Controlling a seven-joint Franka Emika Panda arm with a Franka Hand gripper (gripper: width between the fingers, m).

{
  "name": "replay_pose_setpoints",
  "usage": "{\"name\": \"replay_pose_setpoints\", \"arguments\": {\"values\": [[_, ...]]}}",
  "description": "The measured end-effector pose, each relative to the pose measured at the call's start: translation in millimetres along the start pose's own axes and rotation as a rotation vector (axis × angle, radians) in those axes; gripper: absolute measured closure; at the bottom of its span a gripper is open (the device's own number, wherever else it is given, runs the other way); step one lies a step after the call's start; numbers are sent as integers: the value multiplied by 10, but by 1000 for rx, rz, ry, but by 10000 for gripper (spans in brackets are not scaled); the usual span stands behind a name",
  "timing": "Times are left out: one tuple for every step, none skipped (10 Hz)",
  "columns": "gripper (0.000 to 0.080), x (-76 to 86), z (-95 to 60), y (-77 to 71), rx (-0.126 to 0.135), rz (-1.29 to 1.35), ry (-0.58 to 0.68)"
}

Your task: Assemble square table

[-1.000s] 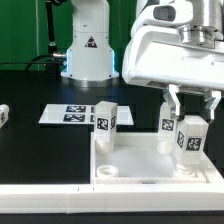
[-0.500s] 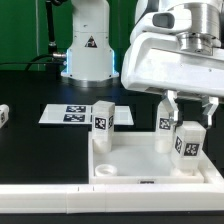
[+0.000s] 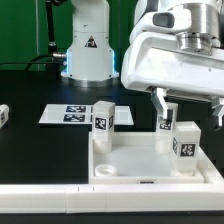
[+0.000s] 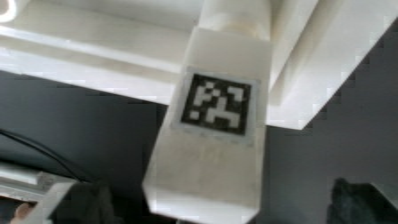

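Observation:
The white square tabletop [image 3: 135, 158] lies rim up in the middle of the table. Three white tagged legs stand upright in its corners: one at the back left [image 3: 104, 119], one at the back right [image 3: 167, 121], and one nearer the front right [image 3: 185, 140]. My gripper [image 3: 188, 112] hovers over that front right leg with its fingers spread on both sides of the leg's top, open and not pinching it. In the wrist view the leg [image 4: 214, 110] runs up the middle between the two dark fingers, with the tabletop [image 4: 107, 60] behind it.
A fourth white leg [image 3: 3, 115] lies on the black table at the exterior view's left edge. The marker board [image 3: 68, 113] lies behind the tabletop. A long white bar [image 3: 60, 197] runs along the front. The robot base [image 3: 88, 50] stands at the back.
The fingers held the front right leg a second ago. They have since spread apart and come down a little, and the leg stays standing in its corner.

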State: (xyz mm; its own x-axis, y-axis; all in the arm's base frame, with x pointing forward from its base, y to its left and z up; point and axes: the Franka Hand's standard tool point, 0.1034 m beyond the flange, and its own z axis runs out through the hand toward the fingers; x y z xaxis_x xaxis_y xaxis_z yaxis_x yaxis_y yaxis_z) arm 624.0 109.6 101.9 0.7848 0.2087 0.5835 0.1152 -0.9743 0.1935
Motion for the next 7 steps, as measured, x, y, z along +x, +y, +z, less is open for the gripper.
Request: {"name": "replay_pose_setpoints", "arguments": {"values": [[160, 65, -37, 63, -1, -8, 9], [160, 115, -68, 107, -1, -10, 12], [151, 165, -103, 121, 3, -10, 8], [151, 229, -142, 135, 8, -7, 7], [150, 240, -147, 129, 11, -5, -3], [150, 219, -128, 116, 15, -5, -25], [150, 220, -128, 117, 14, -5, -24]]}}
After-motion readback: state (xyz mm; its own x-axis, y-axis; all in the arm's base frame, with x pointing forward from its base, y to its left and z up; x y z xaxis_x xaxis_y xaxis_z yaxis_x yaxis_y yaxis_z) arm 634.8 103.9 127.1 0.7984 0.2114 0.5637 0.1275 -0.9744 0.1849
